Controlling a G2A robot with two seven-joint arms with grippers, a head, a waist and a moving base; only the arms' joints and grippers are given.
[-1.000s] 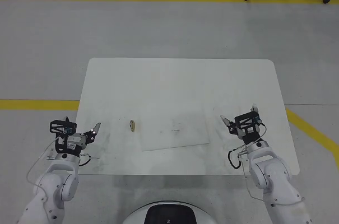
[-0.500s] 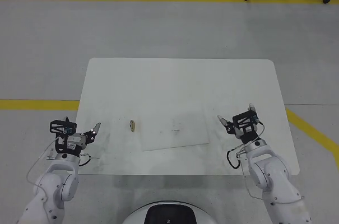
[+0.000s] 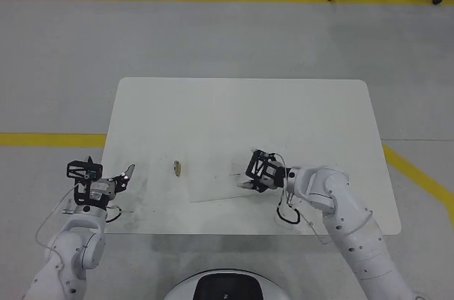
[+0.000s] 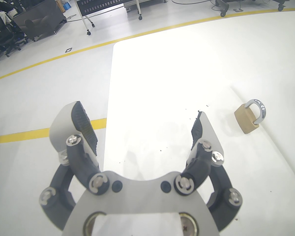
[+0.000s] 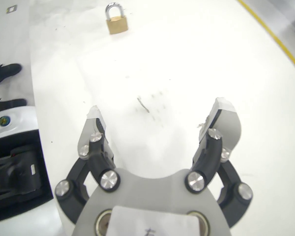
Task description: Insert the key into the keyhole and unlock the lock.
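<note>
A small brass padlock (image 3: 177, 168) with a silver shackle stands upright on the white table (image 3: 242, 105), left of centre. It also shows in the left wrist view (image 4: 249, 120) and the right wrist view (image 5: 116, 23). The thin key (image 3: 236, 175) lies on a white sheet, seen close in the right wrist view (image 5: 143, 104). My right gripper (image 3: 249, 170) stands open just right of the key, fingers (image 5: 222, 104) spread either side of it, nothing held. My left gripper (image 3: 109, 169) is open at the table's left edge, a short way from the padlock; it also appears in its own view (image 4: 137, 111).
A thin white sheet (image 3: 211, 191) covers the table's front middle; its raised edge (image 4: 272, 143) runs beside the padlock. The table's front edge (image 3: 234, 234) is close to both arms. Yellow floor tape (image 3: 39, 139) runs past both sides.
My right arm has swung from the table's right edge toward the centre and now has its open gripper at the key. The left arm, padlock and key have not moved.
</note>
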